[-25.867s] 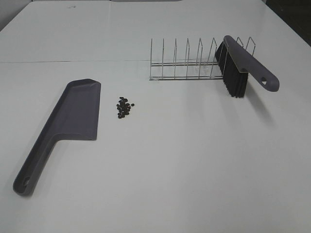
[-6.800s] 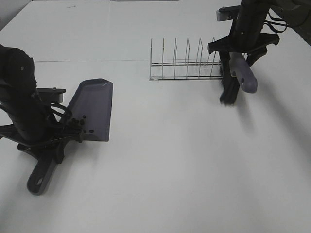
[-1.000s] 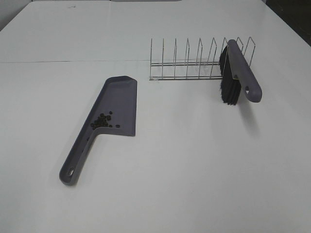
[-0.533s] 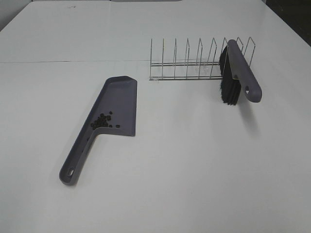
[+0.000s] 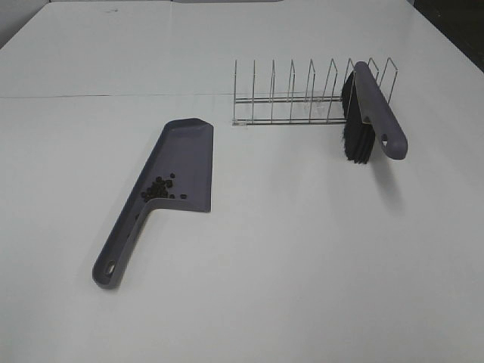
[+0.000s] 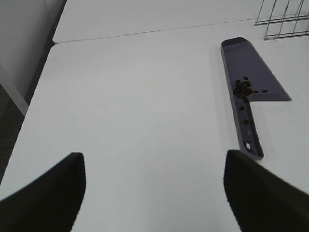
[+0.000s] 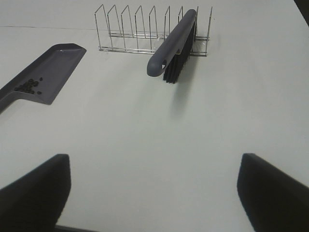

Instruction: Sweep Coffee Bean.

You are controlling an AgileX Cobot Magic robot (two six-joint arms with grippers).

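One dustpan (image 5: 180,162). One brush (image 5: 370,115). One wire rack (image 5: 291,94), with nine upright dividers visible. One cluster of coffee beans (image 5: 160,188), roughly fifteen to twenty, too small and bunched for an exact count.

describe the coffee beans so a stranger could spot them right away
Find the grey dustpan lying flat on the white table. The coffee beans are tiny dark ovals clustered inside it, near the handle, far smaller than the black-bristled brush leaning in the wire rack.
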